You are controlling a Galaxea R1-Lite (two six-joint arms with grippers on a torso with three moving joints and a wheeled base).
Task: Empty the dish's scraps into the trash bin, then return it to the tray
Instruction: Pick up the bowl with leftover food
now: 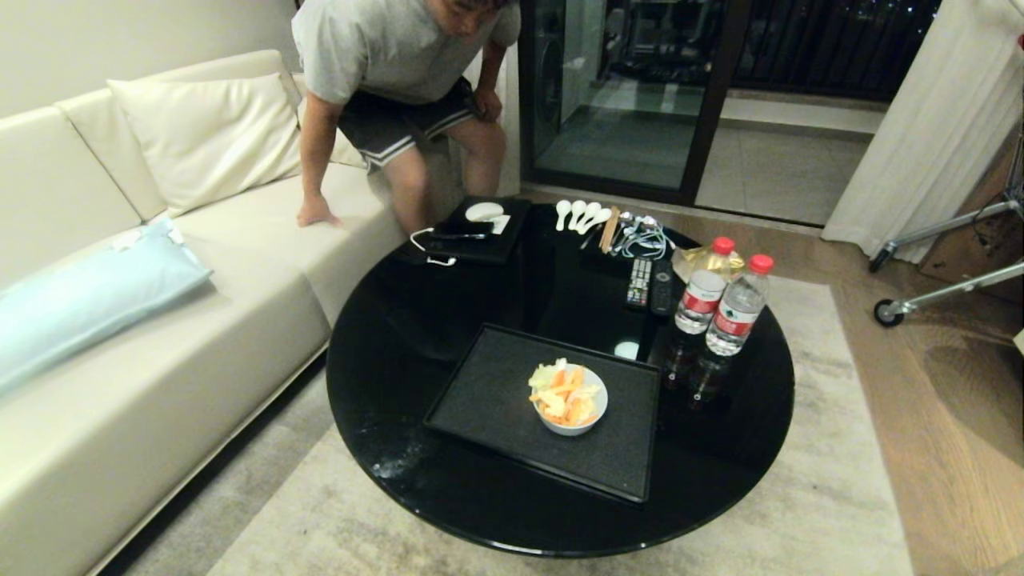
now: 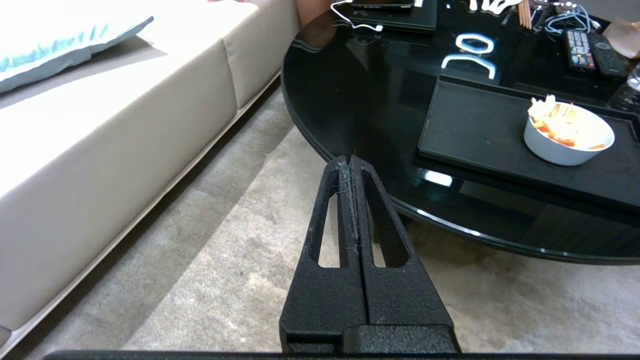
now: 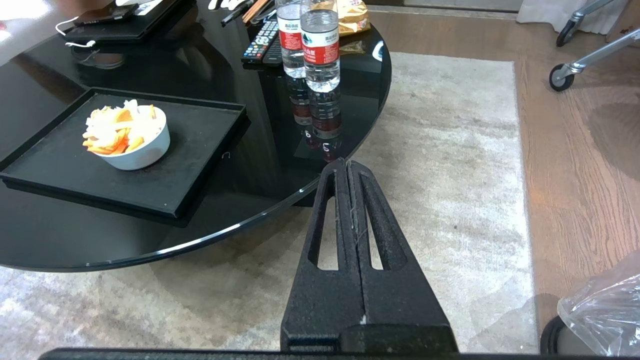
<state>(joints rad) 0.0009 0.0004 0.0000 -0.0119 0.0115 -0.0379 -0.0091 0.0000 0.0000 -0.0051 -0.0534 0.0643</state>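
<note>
well ahead of both pinched-shut, empty hands (image 2: 351, 159) (image 3: 345, 162), the dish (image 1: 569, 400) of scraps (image 1: 562, 390) on the tray (image 1: 496, 400)

Scraps (image 1: 565, 392) in dish (image 1: 570, 402), on tray (image 1: 496, 400) near worktop (image 1: 400, 352) front; water bottles (image 1: 720, 304) right, remote controls (image 1: 650, 284) behind.

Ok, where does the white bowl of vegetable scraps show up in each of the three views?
Head view: the dish sits right of centre on the black tray.
Left wrist view: dish at the right edge, on the tray.
Right wrist view: dish at upper left, on the tray.
Shared landmark: the tray.
</note>
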